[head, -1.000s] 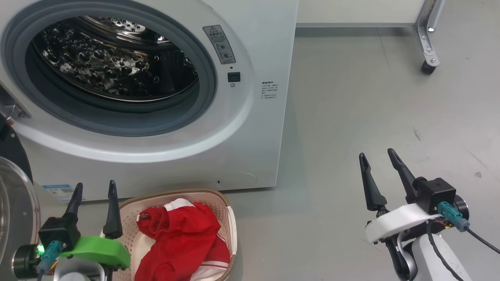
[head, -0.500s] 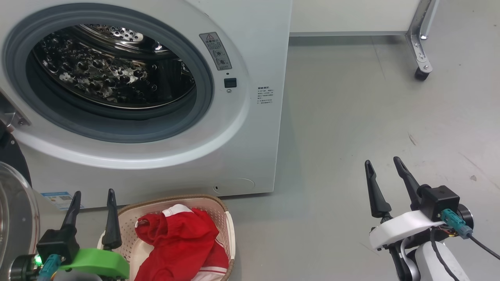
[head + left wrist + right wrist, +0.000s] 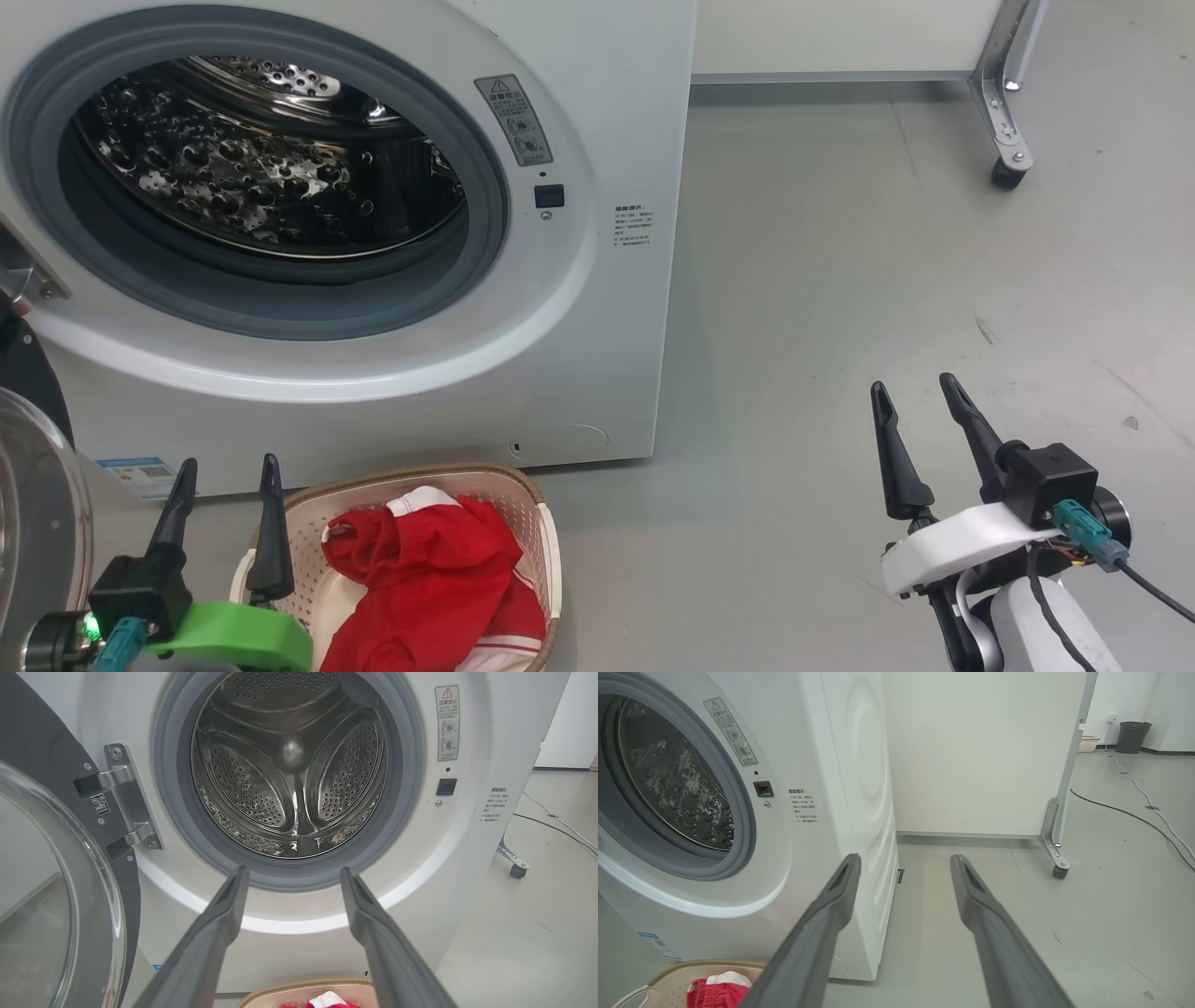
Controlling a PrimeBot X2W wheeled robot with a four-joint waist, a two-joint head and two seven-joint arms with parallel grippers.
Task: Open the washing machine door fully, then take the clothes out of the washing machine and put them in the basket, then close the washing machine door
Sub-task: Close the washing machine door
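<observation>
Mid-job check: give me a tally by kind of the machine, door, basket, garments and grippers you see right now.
Washing machine: 1
Door: 1
Basket: 1
Red garment: 1
Grippers: 2, left gripper and right gripper
Total: 6

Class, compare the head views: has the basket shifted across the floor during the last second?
No. The basket keeps its place just below the washing machine front's lower edge. The whole picture shifted together, so the camera moved, not the basket.

Grey floor [image 3: 887, 280], wheeled white partition [image 3: 971, 756].
In the right wrist view its castor [image 3: 1059, 871] sits at three o'clock, a dark bin [image 3: 1132, 737] at two, black cable [image 3: 1111, 808] between.
</observation>
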